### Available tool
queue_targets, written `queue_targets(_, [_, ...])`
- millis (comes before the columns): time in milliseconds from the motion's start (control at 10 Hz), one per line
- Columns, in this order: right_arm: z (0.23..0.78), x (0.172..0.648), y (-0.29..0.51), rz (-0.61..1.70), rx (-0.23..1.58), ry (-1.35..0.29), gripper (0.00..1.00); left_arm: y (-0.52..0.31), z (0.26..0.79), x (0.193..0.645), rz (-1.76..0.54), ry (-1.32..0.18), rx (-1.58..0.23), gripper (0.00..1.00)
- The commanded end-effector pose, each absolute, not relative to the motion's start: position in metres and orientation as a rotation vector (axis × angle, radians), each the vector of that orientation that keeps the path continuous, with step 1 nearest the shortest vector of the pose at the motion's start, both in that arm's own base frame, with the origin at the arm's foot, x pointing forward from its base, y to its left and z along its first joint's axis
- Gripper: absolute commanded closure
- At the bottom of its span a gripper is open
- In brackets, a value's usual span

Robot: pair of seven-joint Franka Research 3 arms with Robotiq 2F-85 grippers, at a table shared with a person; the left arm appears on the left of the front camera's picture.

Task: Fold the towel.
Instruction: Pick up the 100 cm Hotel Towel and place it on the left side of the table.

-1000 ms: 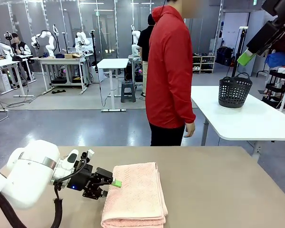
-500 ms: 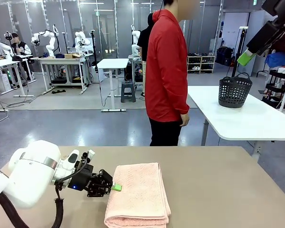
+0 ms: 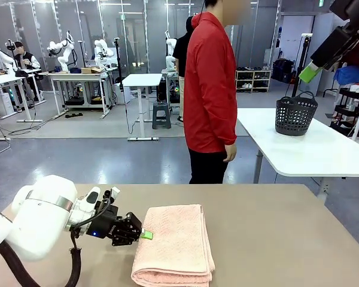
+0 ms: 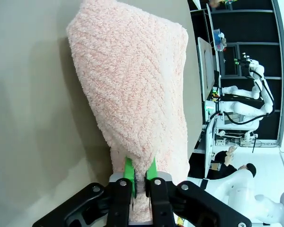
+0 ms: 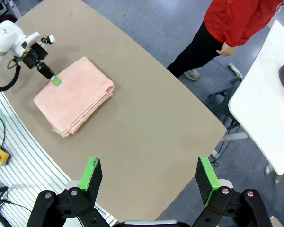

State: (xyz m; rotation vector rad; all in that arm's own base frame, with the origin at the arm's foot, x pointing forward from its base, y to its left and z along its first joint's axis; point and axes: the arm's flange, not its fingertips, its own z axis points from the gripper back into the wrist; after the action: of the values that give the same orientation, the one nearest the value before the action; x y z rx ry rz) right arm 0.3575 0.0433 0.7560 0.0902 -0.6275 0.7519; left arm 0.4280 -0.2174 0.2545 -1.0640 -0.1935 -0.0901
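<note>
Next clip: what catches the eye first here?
The folded pink towel on the tan table, with the left gripper pinching its left edge. Behind it, a person in a red jacket stands at the far side; the right gripper hangs open high above.

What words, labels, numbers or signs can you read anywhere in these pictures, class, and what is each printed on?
None can be read.
The towel, the table and the black basket carry no print.
A green sign high in the background is too small to read.
</note>
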Motion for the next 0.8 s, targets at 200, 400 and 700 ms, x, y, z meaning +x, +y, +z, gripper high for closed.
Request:
queue_targets(200, [0.756,0.356,0.042,0.756,0.089,-0.625,0.0,-0.217,0.254,0.428,-0.088,-0.193,-1.067,1.0])
queue_targets(400, [0.756,0.356,0.042,0.756,0.089,-0.625,0.0,-0.217,0.254,0.428,-0.088,-0.193,-1.067,1.0])
queue_targets(700, [0.756,0.356,0.042,0.756,0.089,-0.625,0.0,-0.187,0.276,0.452,-0.157,-0.179,-1.086,0.89])
